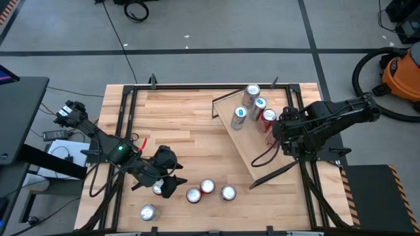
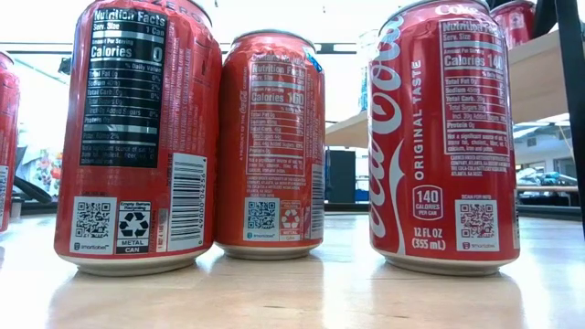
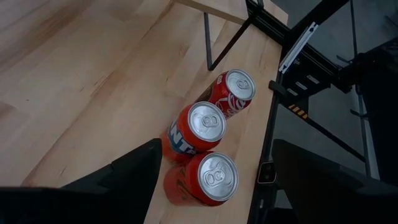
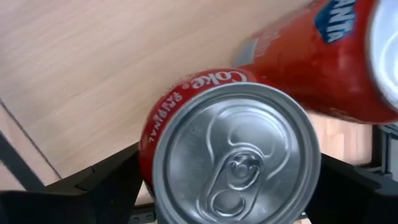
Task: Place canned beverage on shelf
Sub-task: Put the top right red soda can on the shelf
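The shelf (image 1: 246, 147) is a light wooden plank on black rails, set at a slant at the table's right. Several cans stand upright on its far end. One of them, a red Coke can (image 4: 233, 155), is between the fingers of my open right gripper (image 4: 230, 180), which points down over it (image 1: 274, 128). It stands on its base on the plank. My left gripper (image 1: 172, 180) hovers open near the table's front, over a partly hidden can (image 1: 157, 189). A row of three red cans (image 3: 205, 127) lies ahead of it. My right gripper's fingers (image 4: 109, 180) stand close on either side of the Coke can's wall (image 4: 152, 140), coming from above. I cannot tell whether they touch it. The can stands upright on the shelf.
Another can (image 1: 148, 212) stands near the front left edge. The three cans (image 1: 207, 187) sit in front of the shelf's near rail (image 1: 275, 174). The black frame runs around the tabletop (image 1: 177, 118), whose middle and far left are bare wood. A blue-labelled can (image 4: 323, 62) stands right behind the Coke can.
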